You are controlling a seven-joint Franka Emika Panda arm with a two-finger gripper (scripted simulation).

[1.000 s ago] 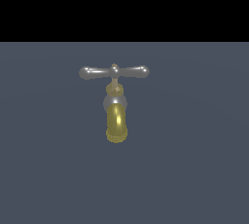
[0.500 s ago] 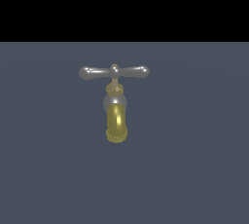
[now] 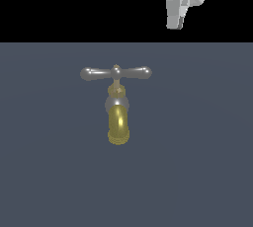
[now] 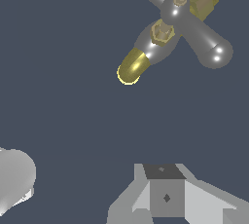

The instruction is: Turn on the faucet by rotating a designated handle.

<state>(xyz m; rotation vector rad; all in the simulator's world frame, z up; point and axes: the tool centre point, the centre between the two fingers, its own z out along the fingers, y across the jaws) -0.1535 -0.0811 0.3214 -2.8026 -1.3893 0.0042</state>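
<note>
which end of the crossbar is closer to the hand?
The handle's bulb on the exterior view's right. The hand hangs above that side; the other bulb lies farther off.

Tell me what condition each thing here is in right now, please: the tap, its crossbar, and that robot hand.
faucet: upright on the grey surface, gold spout curving down, no water visible.
handle: lies level across the top of the faucet in the exterior view, nothing touching it.
hand: up at the top, toward the exterior view's right, clear of the faucet, holding nothing; open or shut cannot be told.
</note>
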